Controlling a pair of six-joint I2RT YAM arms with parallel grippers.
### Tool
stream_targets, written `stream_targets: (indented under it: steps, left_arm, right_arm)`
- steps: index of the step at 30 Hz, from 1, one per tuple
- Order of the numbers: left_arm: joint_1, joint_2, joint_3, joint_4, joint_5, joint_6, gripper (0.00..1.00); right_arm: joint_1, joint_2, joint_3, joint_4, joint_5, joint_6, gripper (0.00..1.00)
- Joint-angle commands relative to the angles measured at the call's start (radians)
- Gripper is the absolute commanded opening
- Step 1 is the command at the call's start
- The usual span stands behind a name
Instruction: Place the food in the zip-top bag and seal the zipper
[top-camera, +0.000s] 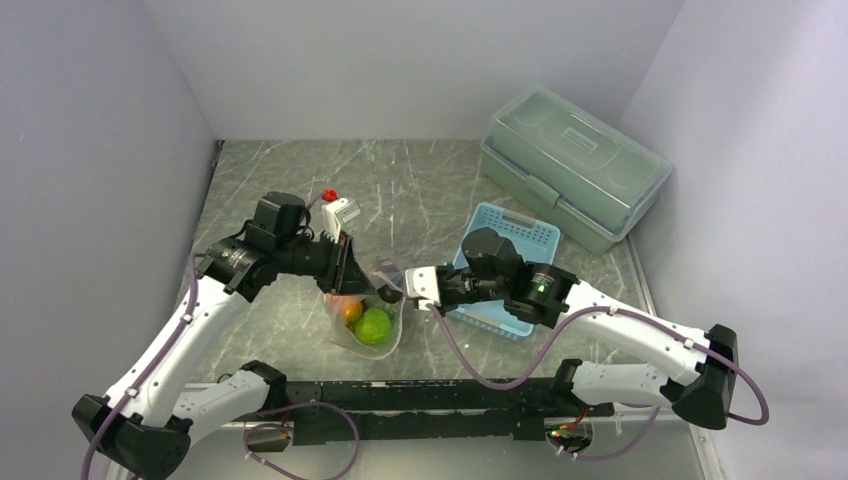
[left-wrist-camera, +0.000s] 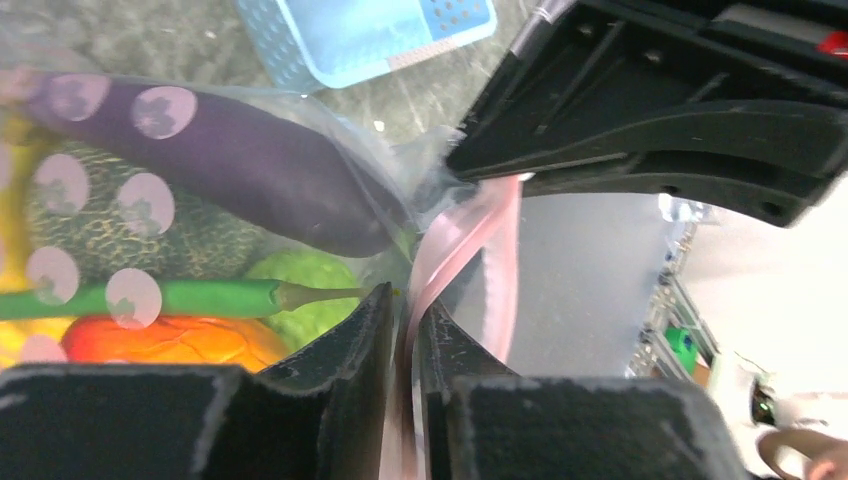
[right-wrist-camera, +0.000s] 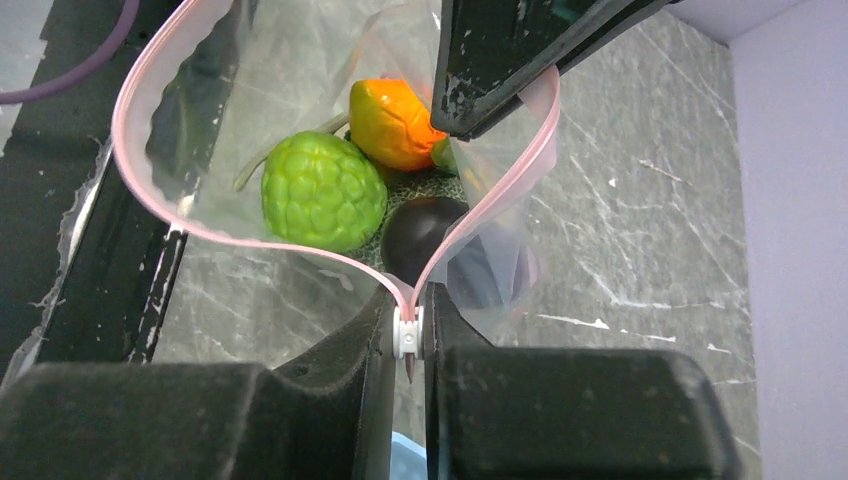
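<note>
I've got the left gripper (left-wrist-camera: 405, 310) pinched tight on the zipper (right-wrist-camera: 118, 115), the right gripper (right-wrist-camera: 408, 305) clamped on its white slider (right-wrist-camera: 408, 335), and the zip-top bag (top-camera: 365, 325) mid-frame, food (right-wrist-camera: 322, 190) inside, mouth gaping.

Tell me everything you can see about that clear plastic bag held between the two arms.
The bag is thin, clear, crinkly plastic with a pink strip along its mouth, which gapes open in a loop. The left gripper pinches one end of the strip; the right gripper pinches the white slider at the other. Inside lie a green fruit, an orange piece and an eggplant.
</note>
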Motion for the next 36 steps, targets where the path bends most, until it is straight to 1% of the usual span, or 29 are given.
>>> stream_targets:
  steps: [1,5,10,14,17,21,25,32,36]
  left_arm:
    - [-0.004,-0.019,0.084,-0.045,-0.152,0.009,0.23]
    - [-0.004,-0.062,0.131,-0.049,-0.223,0.004,0.35]
    - [-0.003,-0.116,0.191,-0.036,-0.263,0.015,0.52]
    - [-0.004,-0.156,0.211,0.0,-0.248,0.032,0.65]
    - [-0.003,-0.183,0.214,0.034,-0.23,0.043,0.72]
    - [-0.004,-0.219,0.204,0.1,-0.174,0.053,0.77]
    - [-0.002,-0.242,0.192,0.176,-0.117,0.063,0.79]
    - [-0.003,-0.283,0.11,0.362,-0.018,0.052,0.83]
    - [-0.003,-0.286,0.083,0.441,0.022,0.041,0.84]
  right_arm:
    - [0.003,0.008,0.145,-0.05,0.01,0.04,0.0]
    - [0.003,0.053,0.258,-0.148,0.008,0.078,0.0]
    - [0.004,0.102,0.369,-0.243,0.002,0.098,0.0]
    - [0.005,0.129,0.44,-0.309,-0.016,0.121,0.0]
    - [0.006,0.167,0.509,-0.376,-0.023,0.153,0.0]
    - [0.009,0.223,0.617,-0.483,-0.038,0.204,0.0]
    - [0.015,0.271,0.712,-0.585,-0.048,0.266,0.0]
    - [0.028,0.318,0.839,-0.684,-0.074,0.373,0.0]
    - [0.043,0.345,0.905,-0.729,-0.058,0.441,0.0]
